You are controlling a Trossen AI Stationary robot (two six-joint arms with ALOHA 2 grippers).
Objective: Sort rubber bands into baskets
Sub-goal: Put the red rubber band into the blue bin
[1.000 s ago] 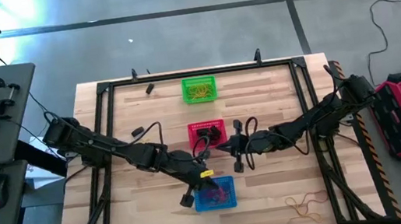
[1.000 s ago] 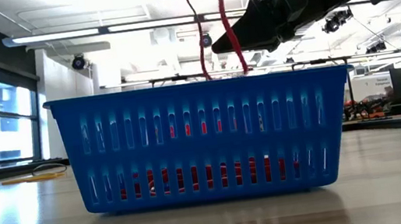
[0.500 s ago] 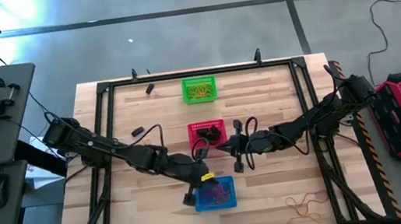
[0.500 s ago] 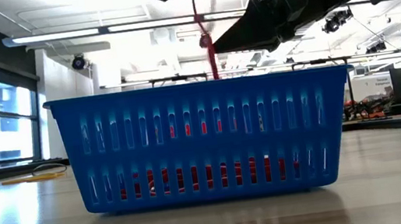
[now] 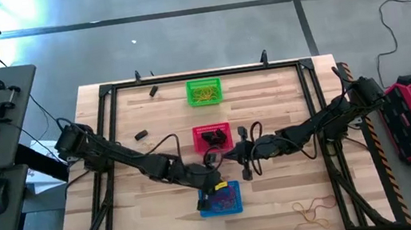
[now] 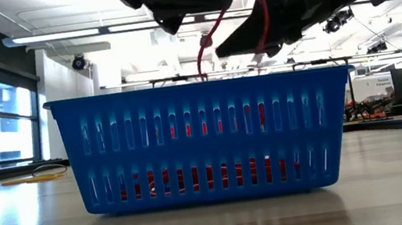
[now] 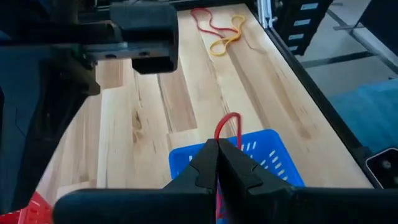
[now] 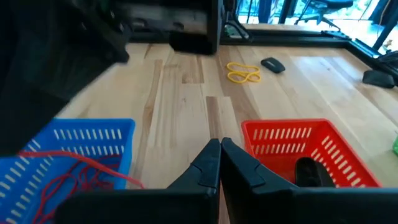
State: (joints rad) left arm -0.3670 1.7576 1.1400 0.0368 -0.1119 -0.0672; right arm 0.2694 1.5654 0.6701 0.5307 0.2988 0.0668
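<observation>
Left gripper point(image 7: 217, 163), clenched on a red rubber band point(image 7: 227, 127), hangs directly above the blue basket point(image 5: 221, 200); right gripper point(image 8: 220, 163) closed empty beside it

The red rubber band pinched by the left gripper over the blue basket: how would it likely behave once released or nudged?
The thin red rubber band probably behaves floppy: it hangs in a slack curve from the shut left gripper. It looks light, so it should drop into the blue plastic mesh basket without shifting it. It may tangle with the red bands already inside, which lie looped together.
</observation>
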